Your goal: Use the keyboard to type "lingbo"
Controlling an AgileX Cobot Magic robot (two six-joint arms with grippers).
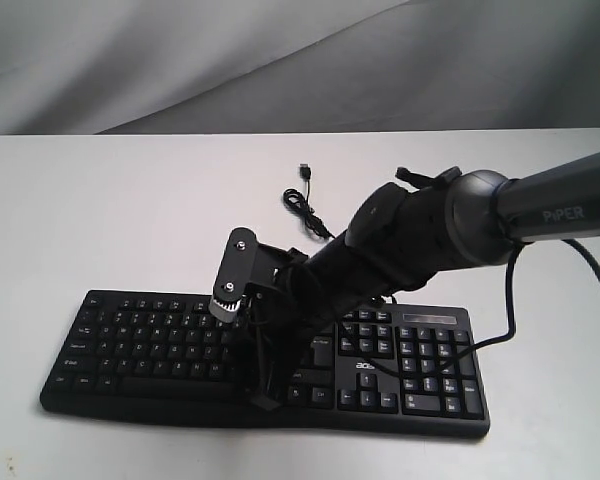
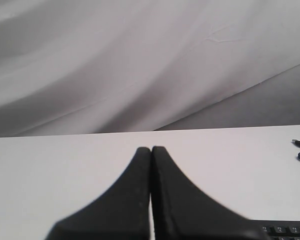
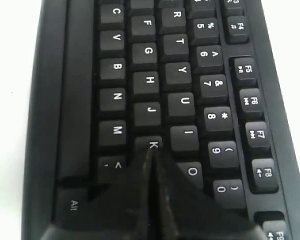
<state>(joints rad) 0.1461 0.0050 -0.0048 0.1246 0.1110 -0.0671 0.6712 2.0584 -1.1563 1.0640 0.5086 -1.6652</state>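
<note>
- A wide black keyboard [image 1: 160,340] lies flat on a white tabletop [image 1: 100,220]. In the exterior view its long axis runs from 9 o'clock to 3 o'clock, with the number pad at the 3 o'clock end.
- The keyboard's thin cable [image 1: 305,205] trails off toward 12 o'clock and ends in a loose plug.
- The right arm enters from about 2 o'clock and slopes down across the keyboard to its middle.
- The right gripper [image 3: 151,155] is clenched, its two fingers pressed together into one narrow point with nothing between them.
- In the right wrist view that point sits at the edge of the K key [image 3: 152,144]. I cannot tell whether it is pressing the key or just above it.
- The L key is hidden under the fingers.
- Read on the keyboard as the exterior view shows it, the I key [image 3: 187,134] and O key [image 3: 192,171] lie toward 12 o'clock from the tip. The N key [image 3: 116,96] and B key [image 3: 116,66] lie toward 8 o'clock. The G key [image 3: 148,51] lies toward 9 o'clock.
- The left gripper [image 2: 151,150] is also clenched and empty. It hangs over bare tabletop, with only a corner of the keyboard visible in its view.
- The right gripper is much the nearer one, so the typing likely falls to it. Every letter of the word needs only a short shift along the long axis, across the rows, or both.
</note>
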